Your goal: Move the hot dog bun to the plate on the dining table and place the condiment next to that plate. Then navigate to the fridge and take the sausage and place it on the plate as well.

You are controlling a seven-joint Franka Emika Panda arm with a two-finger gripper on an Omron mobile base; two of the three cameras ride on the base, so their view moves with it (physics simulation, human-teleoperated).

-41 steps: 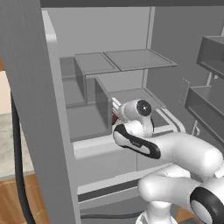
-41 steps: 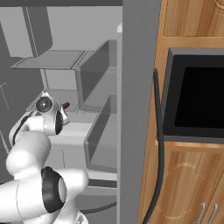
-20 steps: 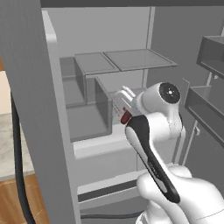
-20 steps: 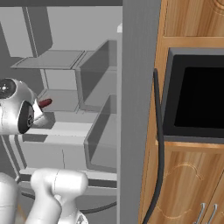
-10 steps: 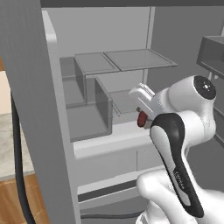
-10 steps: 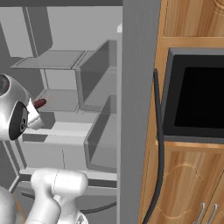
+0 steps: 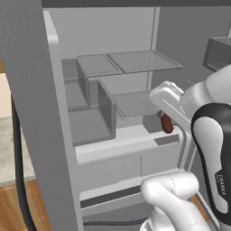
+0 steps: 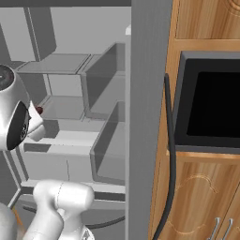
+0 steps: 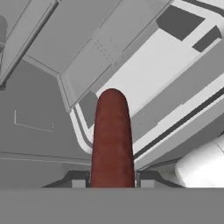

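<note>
Fridge (image 7: pixel 131 103) interior behind; sausage (image 9: pixel 112 140) clamped between end effector (image 9: pixel 108 178) fingertips.

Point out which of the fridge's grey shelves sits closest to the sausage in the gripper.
The lower right-hand shelf, just behind the sausage held by the gripper. The upper shelves sit higher and further back in the fridge.

Sausage (image 7: pixel 167 123) in end effector (image 7: pixel 169 118), before open fridge (image 7: pixel 90 135) shelves.
</note>
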